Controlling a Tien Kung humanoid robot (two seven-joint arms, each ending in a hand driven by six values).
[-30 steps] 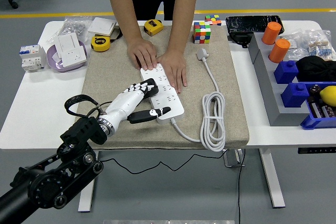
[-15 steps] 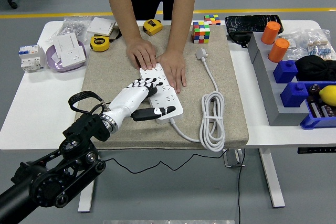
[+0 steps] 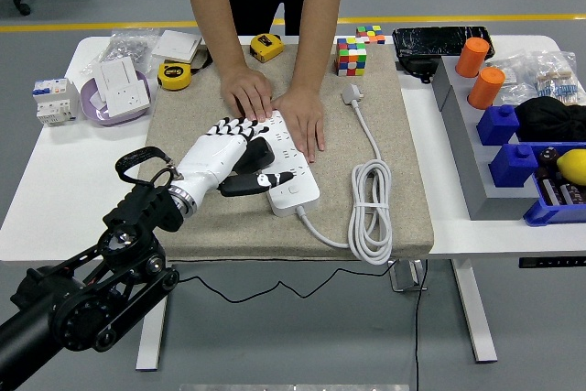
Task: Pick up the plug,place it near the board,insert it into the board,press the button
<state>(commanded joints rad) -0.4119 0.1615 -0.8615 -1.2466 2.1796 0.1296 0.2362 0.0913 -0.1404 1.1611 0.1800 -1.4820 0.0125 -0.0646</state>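
Observation:
The white power board (image 3: 295,186) lies slantwise on the beige mat (image 3: 183,135). A person's two hands (image 3: 307,121) press flat on its far end. My left hand (image 3: 245,155), white with black fingertips, lies over the board's left side with its fingers spread flat and its thumb stretched across the board's near part. A black plug (image 3: 260,152) is between my fingers and thumb, at the board's left edge; I cannot tell if it is seated. The board's white cable (image 3: 371,210) lies coiled at the right, and its own grey plug (image 3: 352,93) lies loose on the mat.
Two yellow tape measures (image 3: 175,75), a purple dish with a white socket (image 3: 117,91) and a breaker (image 3: 53,100) stand at the left. A colour cube (image 3: 352,55) sits on the mat, near its far edge. At the right are a grey rail (image 3: 467,148), orange cylinders (image 3: 486,87) and blue bins (image 3: 513,164).
My left hand has moved up and to the left along the board, away from its near end, towards the person's hands. The person's hands have stayed put.

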